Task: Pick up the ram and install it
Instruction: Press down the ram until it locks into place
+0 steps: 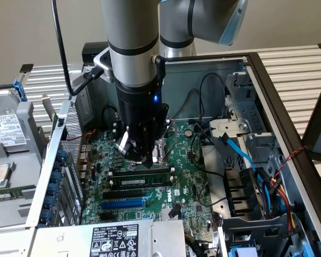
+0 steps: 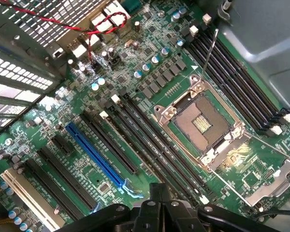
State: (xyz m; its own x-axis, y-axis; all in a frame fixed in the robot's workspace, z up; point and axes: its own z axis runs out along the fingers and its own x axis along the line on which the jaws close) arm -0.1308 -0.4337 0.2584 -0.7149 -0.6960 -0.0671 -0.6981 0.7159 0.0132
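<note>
In the exterior view, the robot arm's claw (image 1: 140, 152) hangs low inside an open computer case (image 1: 267, 85), its tip just above the green motherboard (image 1: 171, 193) and close over the memory slots. Directly beneath and just in front of the claw, the ram (image 1: 142, 182) lies lengthwise in a slot, a long green stick with dark chips and a pale label, and an empty black memory slot sits parallel just behind it, nearer the claw's tip. Whether the fingers are spread, pressed together or touching a stick cannot be told from here. A blue expansion slot (image 1: 123, 203) runs parallel further forward of the claw, and a blue cable (image 1: 241, 155) curves off toward the exterior view's right.

In the wrist view, the claw's dark housing (image 2: 159, 212) fills the near edge, looking down on the board. Just beyond it lie long black memory slots (image 2: 150, 140), the open processor socket (image 2: 200, 121) and the blue expansion slot (image 2: 94, 154); red wires (image 2: 94, 29) loop well beyond.
</note>
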